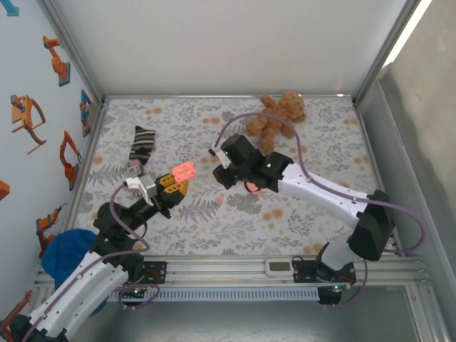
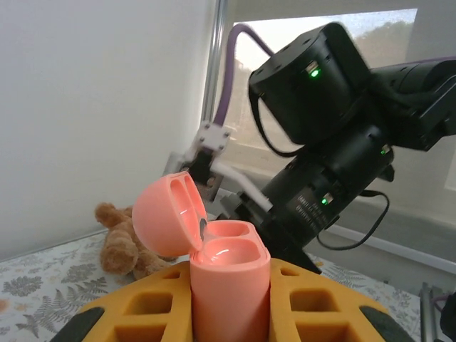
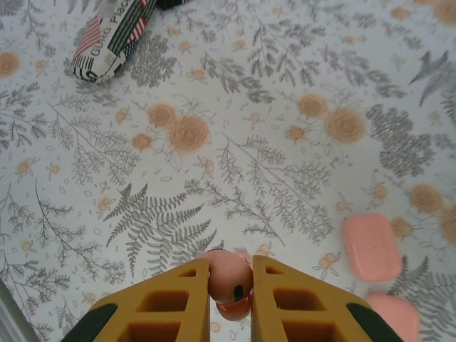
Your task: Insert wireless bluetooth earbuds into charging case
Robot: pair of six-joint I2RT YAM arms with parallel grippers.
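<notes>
Earbud (image 3: 229, 281) is being pinched by right gripper (image 3: 229, 265); left gripper (image 2: 229, 313) is clamping open case (image 2: 228, 267); any tilt is risking a missed socket and a drop

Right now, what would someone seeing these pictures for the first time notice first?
Probably the open pink charging case, held upright in the left gripper above the flowered cloth. Next comes the right gripper, pinching a small pink earbud over the cloth. A brown teddy bear lies near the table's far edge.
</notes>
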